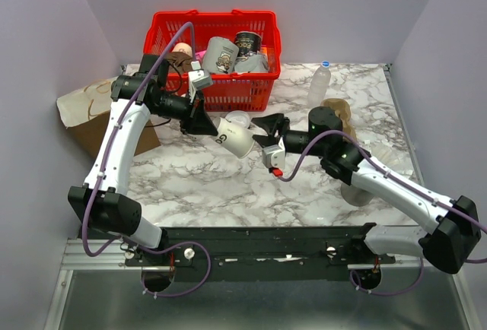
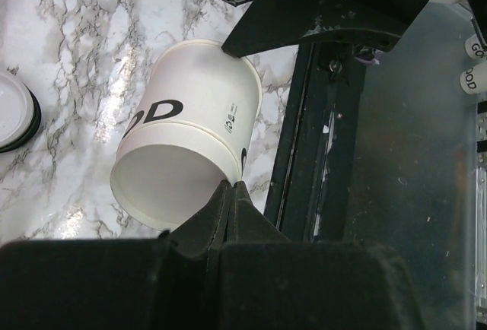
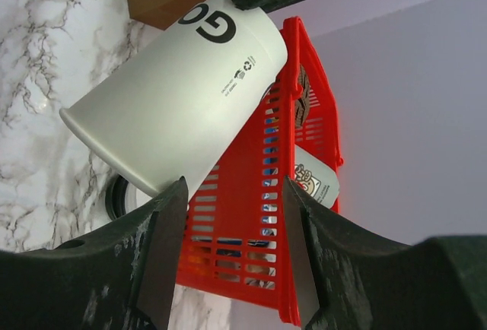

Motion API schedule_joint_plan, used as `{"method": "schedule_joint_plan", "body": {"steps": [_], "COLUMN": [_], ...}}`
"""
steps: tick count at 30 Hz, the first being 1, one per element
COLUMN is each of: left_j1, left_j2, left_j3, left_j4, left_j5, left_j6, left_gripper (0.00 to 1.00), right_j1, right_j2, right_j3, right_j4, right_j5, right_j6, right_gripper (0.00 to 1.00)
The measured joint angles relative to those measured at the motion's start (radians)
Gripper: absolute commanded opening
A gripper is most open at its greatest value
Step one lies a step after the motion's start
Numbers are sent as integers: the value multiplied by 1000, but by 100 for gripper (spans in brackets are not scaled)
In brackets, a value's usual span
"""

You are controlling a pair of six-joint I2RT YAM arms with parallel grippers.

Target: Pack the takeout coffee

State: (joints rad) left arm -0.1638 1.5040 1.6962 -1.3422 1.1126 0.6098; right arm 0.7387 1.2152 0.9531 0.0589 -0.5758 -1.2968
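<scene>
White paper cup (image 1: 234, 140), rim-pinched by the left pincer (image 1: 213, 127) before the red basket (image 1: 228, 94), seems mid-handover; the part-open right pincer (image 1: 260, 131) must next close around it.

White cup (image 1: 234, 138) with black lettering, red basket (image 1: 228, 94), grey-veined marble table (image 1: 205, 185).

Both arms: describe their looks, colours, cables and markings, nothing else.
The left arm and right arm have white tubular links with black joints. A purple cable loops along each. The left gripper and right gripper have matte black wedge fingers; a pale module with a red spot sits behind the right one.
</scene>
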Motion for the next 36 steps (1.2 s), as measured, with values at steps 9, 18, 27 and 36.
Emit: {"method": "schedule_joint_plan", "body": {"steps": [9,18,27,36], "left_j1": [0,0,0,0], "left_j2": [0,0,0,7], "left_j3": [-8,-10,-16,-56], "left_j4": [-2,-3,-3,-3], "left_j5": [-1,-1,3,50], "left_j6": [0,-2,-18,-37], "left_gripper": [0,0,0,0], "right_j1": [0,0,0,0], "right_j2": [-62,-74,-16,28], "right_j3": [-35,-80,-128,-179], "right_j4": [-23,-46,59,272], "right_j5": [18,32,-1,-49], "right_j6": [-26,-66,-65,-32], "right_gripper": [61,61,58,28]}}
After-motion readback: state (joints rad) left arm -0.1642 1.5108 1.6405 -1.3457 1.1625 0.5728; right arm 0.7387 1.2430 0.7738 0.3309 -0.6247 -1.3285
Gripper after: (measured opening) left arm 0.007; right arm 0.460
